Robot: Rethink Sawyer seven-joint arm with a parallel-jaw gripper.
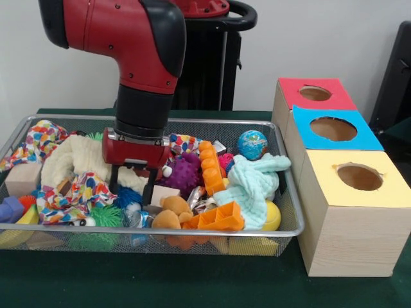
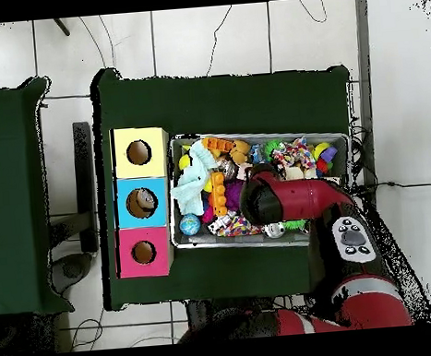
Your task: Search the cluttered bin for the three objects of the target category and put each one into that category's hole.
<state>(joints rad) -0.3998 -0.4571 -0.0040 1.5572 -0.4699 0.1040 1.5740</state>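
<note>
**Claw down in the toy pile, plastic pieces just beside it**

From my remote seat: the claw (image 1: 132,181) is lowered into the wire mesh bin (image 1: 292,212), left of its middle in the front view, two black fingers (image 1: 148,190) spread apart with nothing between them. The tips sit among a confetti-print cloth (image 1: 77,189) and a blue spiky ball (image 1: 127,196). Some of the wrinkly clear plastic (image 1: 200,199) I can make out glints right of the claw, wedged between a tan teddy (image 1: 168,213) and an orange block (image 1: 218,217), not touching the fingers. The hole (image 1: 333,128) in the blue-topped box (image 1: 334,131) is well off to the right, outside the bin on the green tabletop (image 1: 160,282), between the red-topped and yellow-topped boxes. Overhead, the arm covers the claw.
</note>
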